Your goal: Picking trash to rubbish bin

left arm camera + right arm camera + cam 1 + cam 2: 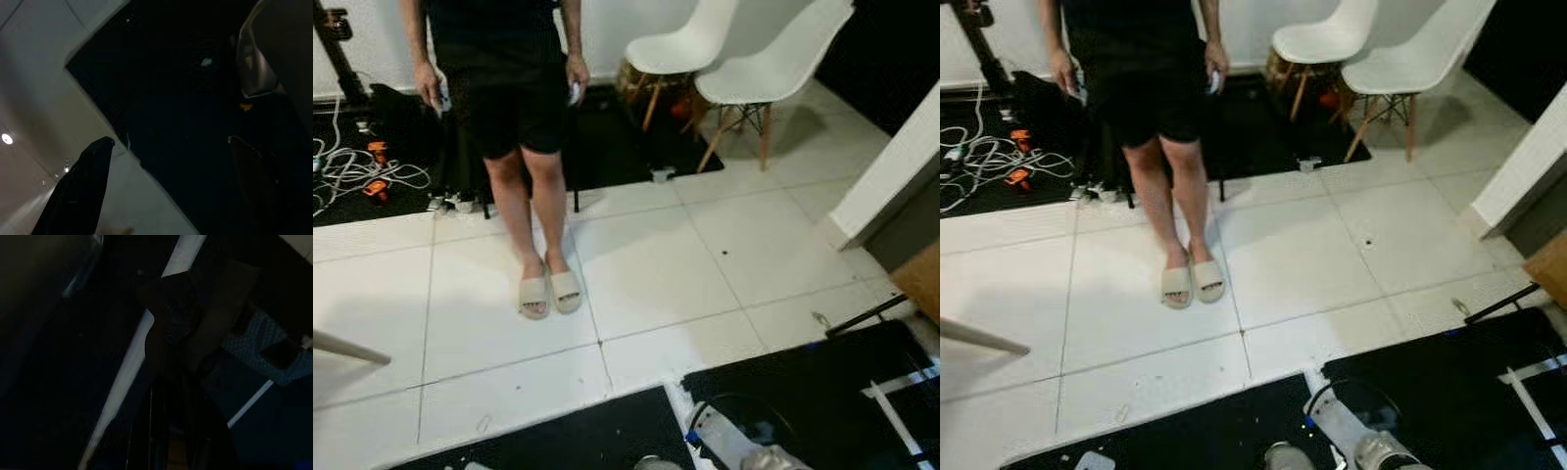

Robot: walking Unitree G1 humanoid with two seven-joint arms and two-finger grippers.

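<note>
My left gripper [171, 166] hangs low with its two black fingers [83, 191] spread wide and nothing between them. Under them the edge of a black mat [176, 122] meets the white tile floor [44, 88]; one finger is over tile, the other over the mat.

My right gripper [171, 440] is in deep shade, and I cannot tell whether it is spread or closed, or whether it holds anything. Just ahead of it a dark crumpled shape [171, 323] lies across a pale strip [132, 362], with a blue patterned patch [254, 347] beside it. I cannot tell what the shape is.

Well beyond both grippers a person [509, 98] stands on the tiles in beige slippers [550, 292]. Two white chairs [744, 59] stand behind and to my right, and loose cables [352, 166] lie on a mat to my left. A brown box-like thing [922, 279] sits at my far right; its inside is out of sight. I cannot pick out the trash or the bin.
</note>
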